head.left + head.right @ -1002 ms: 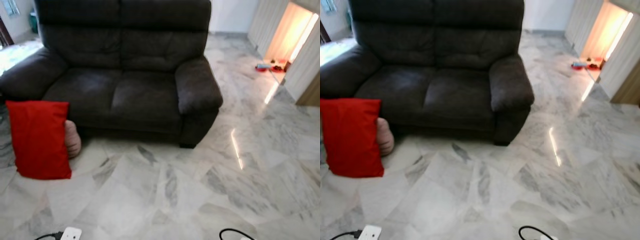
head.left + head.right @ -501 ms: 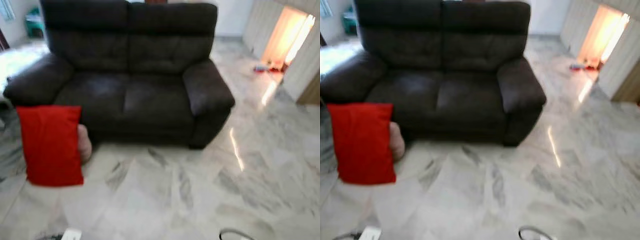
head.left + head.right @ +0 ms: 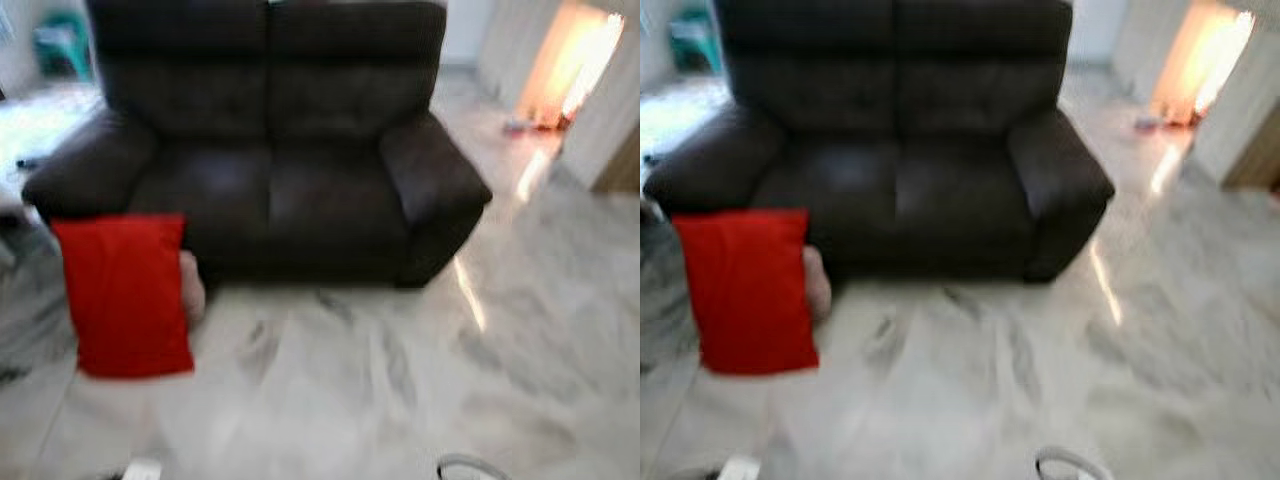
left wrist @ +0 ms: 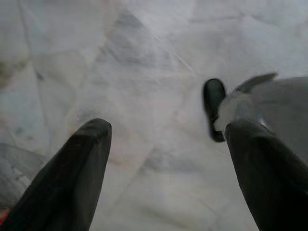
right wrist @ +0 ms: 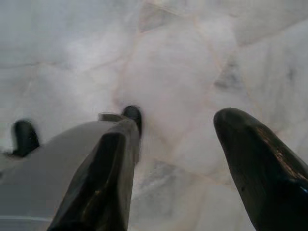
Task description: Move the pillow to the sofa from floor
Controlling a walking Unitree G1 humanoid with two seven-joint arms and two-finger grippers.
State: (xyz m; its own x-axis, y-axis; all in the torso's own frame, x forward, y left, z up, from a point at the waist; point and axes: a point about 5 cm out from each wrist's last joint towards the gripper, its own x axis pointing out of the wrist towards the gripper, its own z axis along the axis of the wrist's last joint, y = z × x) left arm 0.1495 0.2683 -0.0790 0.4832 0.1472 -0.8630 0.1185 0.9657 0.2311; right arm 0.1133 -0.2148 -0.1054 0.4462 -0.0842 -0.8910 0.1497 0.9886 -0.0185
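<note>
A red pillow (image 3: 125, 295) stands upright on the marble floor, leaning by the left front corner of the dark brown two-seat sofa (image 3: 265, 175). A pinkish object (image 3: 192, 286) sits behind the pillow against the sofa base. The eye views are blurred. In the left wrist view my left gripper (image 4: 166, 144) hangs open over the bare floor, nothing between its fingers (image 4: 79, 168). In the right wrist view my right gripper (image 5: 178, 144) also hangs open above the floor. Both arms are idle at my sides.
A white block (image 3: 142, 468) and a dark cable (image 3: 465, 466) on my own arms show near the bottom edge. A bright doorway (image 3: 575, 60) with small coloured items stands at the far right. My foot (image 4: 213, 107) shows below the left gripper.
The whole scene has shifted right and down in the picture and grown blurrier, so the camera has moved. The pillow and sofa keep their places on the floor.
</note>
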